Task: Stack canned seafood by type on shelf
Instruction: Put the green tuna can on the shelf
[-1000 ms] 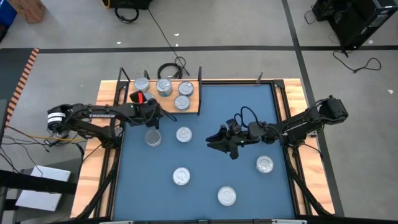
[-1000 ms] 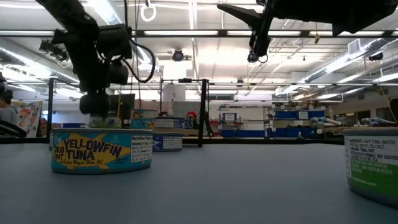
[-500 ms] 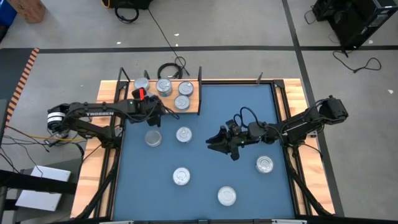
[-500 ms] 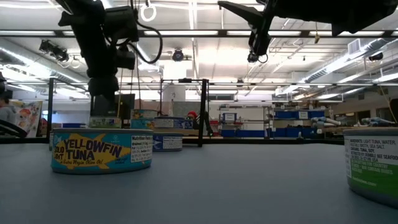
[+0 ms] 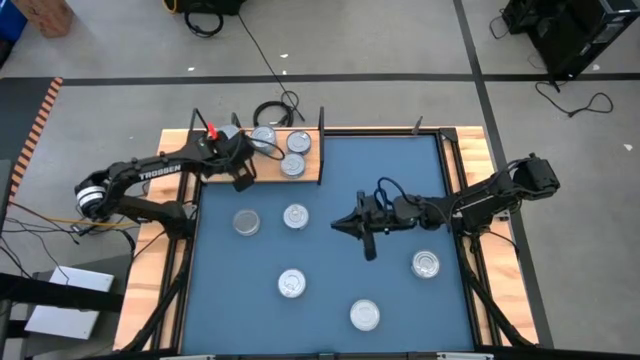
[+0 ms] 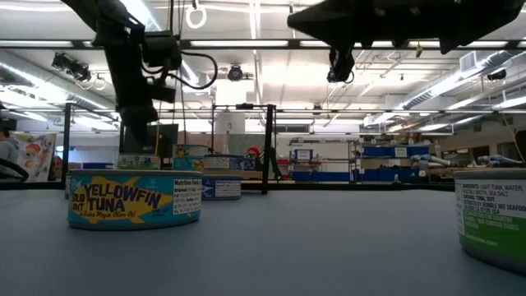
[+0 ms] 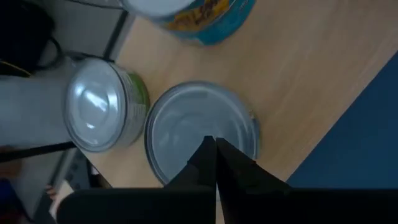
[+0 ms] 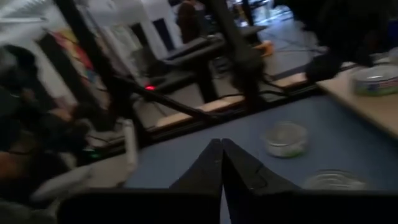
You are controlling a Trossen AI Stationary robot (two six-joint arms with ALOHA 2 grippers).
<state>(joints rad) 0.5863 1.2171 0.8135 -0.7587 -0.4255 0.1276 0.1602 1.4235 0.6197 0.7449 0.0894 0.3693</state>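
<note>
The shelf (image 5: 268,174), a light wooden board with black posts, lies at the blue mat's far left. Silver tins stand on it (image 5: 263,137) (image 5: 298,143) (image 5: 291,166). Several more tins sit on the mat (image 5: 246,221) (image 5: 295,215) (image 5: 291,284) (image 5: 426,264). My left gripper (image 5: 243,174) (image 7: 215,147) is shut and empty. It hangs over a tin's lid (image 7: 200,127) on the shelf, beside a green-labelled tin (image 7: 102,113). My right gripper (image 5: 338,225) (image 8: 221,148) is shut and empty, held level above the middle of the mat.
A Yellowfin Tuna tin (image 6: 136,200) and a green-labelled tin (image 6: 493,220) stand close to the low camera. A black cable coil (image 5: 272,112) lies behind the shelf. Wooden rails (image 5: 470,160) border the mat. Bare mat lies between the scattered tins.
My left gripper has shut, risen and swung from the shelf's near edge toward the far edge, over the shelf's tins. My right gripper has stayed in place above the mat, rolled about its own axis and shut. No tin has moved.
</note>
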